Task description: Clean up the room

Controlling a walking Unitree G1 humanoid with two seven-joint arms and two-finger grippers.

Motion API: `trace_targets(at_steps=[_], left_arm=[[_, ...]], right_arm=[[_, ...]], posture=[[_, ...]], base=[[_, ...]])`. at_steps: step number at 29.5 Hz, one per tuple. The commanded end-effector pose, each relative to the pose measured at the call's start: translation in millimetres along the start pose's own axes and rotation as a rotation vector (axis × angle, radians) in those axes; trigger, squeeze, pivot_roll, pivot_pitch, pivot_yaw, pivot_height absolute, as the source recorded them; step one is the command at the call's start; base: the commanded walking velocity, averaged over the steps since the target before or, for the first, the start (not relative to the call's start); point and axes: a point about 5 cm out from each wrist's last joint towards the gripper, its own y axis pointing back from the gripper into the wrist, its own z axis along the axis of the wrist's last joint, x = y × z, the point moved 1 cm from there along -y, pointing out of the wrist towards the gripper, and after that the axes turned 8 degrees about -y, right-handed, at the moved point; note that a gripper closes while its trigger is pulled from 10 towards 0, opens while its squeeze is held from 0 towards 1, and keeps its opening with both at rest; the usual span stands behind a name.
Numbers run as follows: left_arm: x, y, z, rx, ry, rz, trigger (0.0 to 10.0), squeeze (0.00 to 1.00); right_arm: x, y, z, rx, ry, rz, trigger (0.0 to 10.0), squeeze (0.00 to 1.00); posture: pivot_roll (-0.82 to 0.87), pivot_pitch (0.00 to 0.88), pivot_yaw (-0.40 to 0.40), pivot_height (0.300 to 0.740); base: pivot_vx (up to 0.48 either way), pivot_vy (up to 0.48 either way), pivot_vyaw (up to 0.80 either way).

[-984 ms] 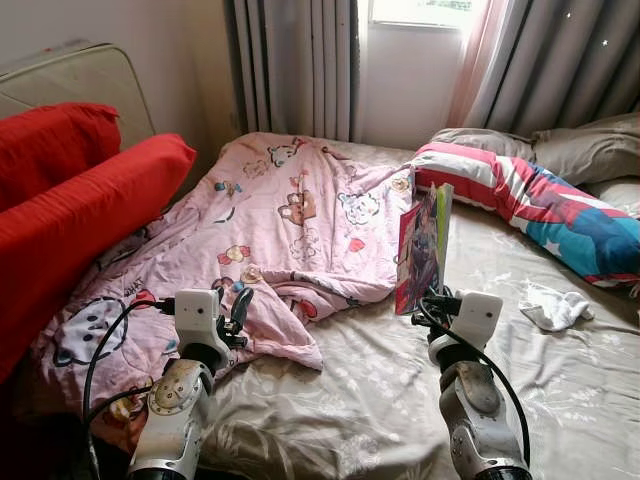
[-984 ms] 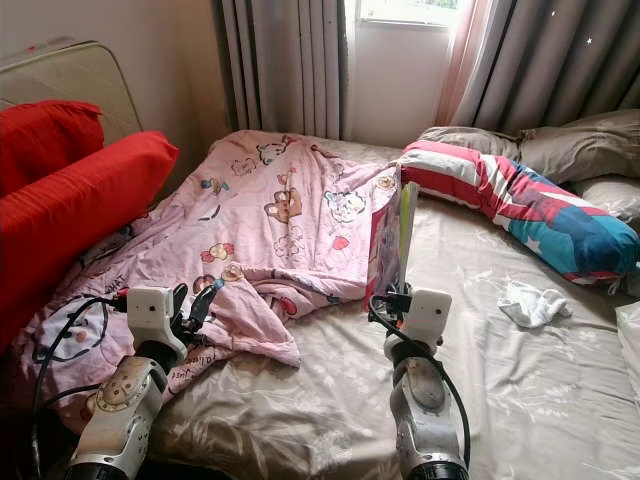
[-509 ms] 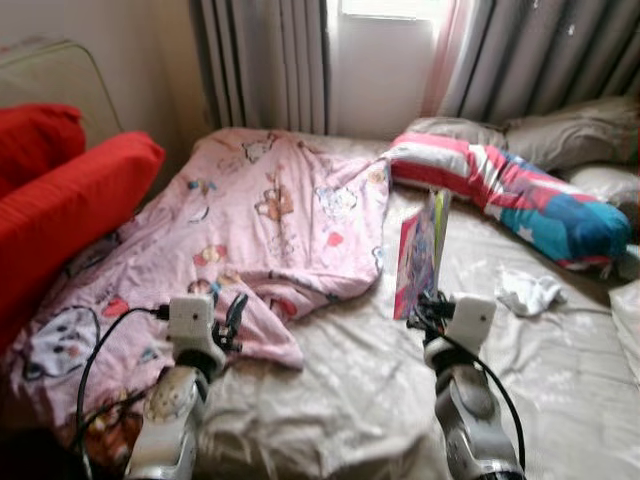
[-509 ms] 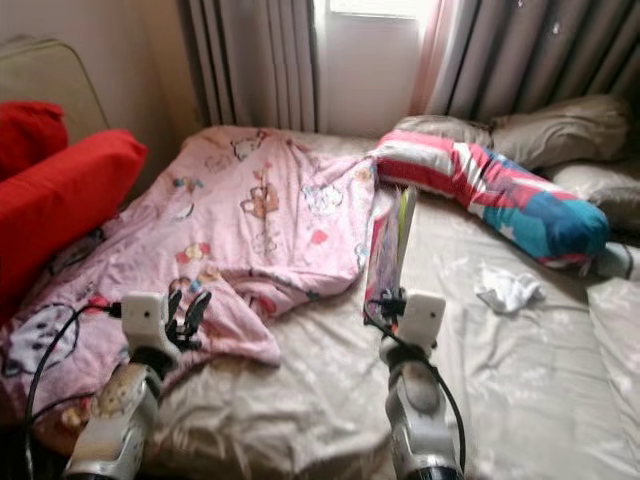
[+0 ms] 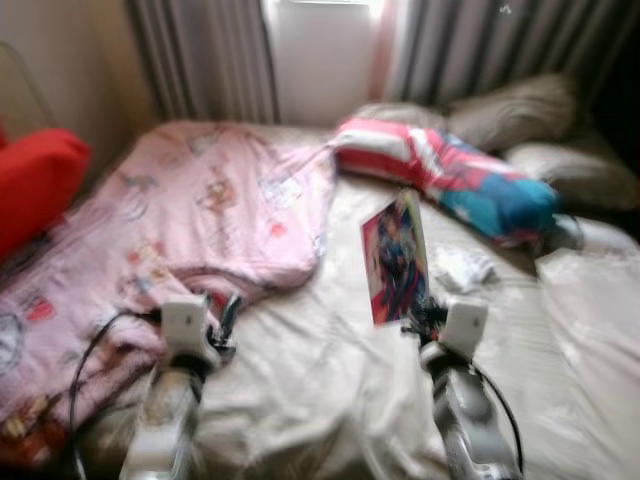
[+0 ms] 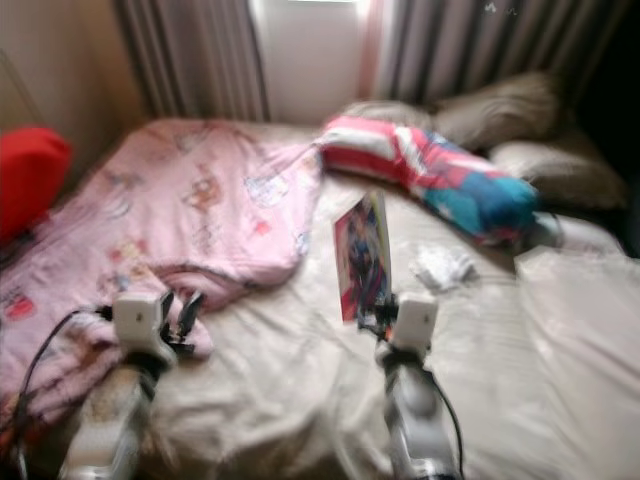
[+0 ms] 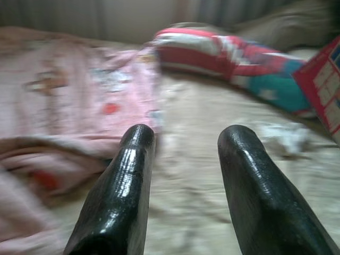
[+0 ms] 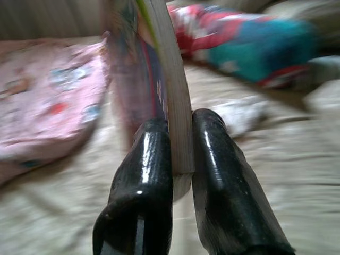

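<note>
right gripper holds a book upright over the bed

the two black fingers pinch the book at its lower edge, so its long axis stands up from the gripper, cover toward the camera — it hangs above the beige sheet, between the pink blanket and the striped pillow. the left gripper is empty, its fingers apart, just beside the blanket edge. a white cloth lies just behind the book, nearer to the right arm, but that arm is busy; i think the book must be put away first.
</note>
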Motion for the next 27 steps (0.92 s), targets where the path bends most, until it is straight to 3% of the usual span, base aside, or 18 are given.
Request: trace_targets(at_steps=[1,6,13,27], left_arm=[[14.1,4.0,-0.6,0.014,-0.026,0.036,10.0,0.0],[13.3,4.4,-0.8,0.016,-0.021,0.035,10.0,0.0],[13.0,4.5,-1.2,0.022,-0.016,0.032,10.0,0.0],[8.8,4.3,-2.8,0.029,-0.007,0.017,10.0,0.0]], right_arm=[[11.5,-3.6,12.3,-0.06,-0.015,0.028,10.0,0.0],[12.2,-4.6,12.3,-0.052,-0.019,0.029,10.0,0.0],[13.5,-3.8,10.4,-0.043,-0.02,0.032,10.0,0.0],[16.3,-3.0,5.6,-0.009,0.011,0.067,10.0,0.0]], posture=[[0.07,0.175,-0.019,0.74],[0.07,0.174,-0.021,0.74],[0.07,0.172,-0.018,0.74],[0.05,0.159,-0.017,0.74]], base=[[0.0,-0.405,0.0],[0.0,-0.243,0.0],[0.0,0.0,-0.73],[0.0,0.0,0.0]])
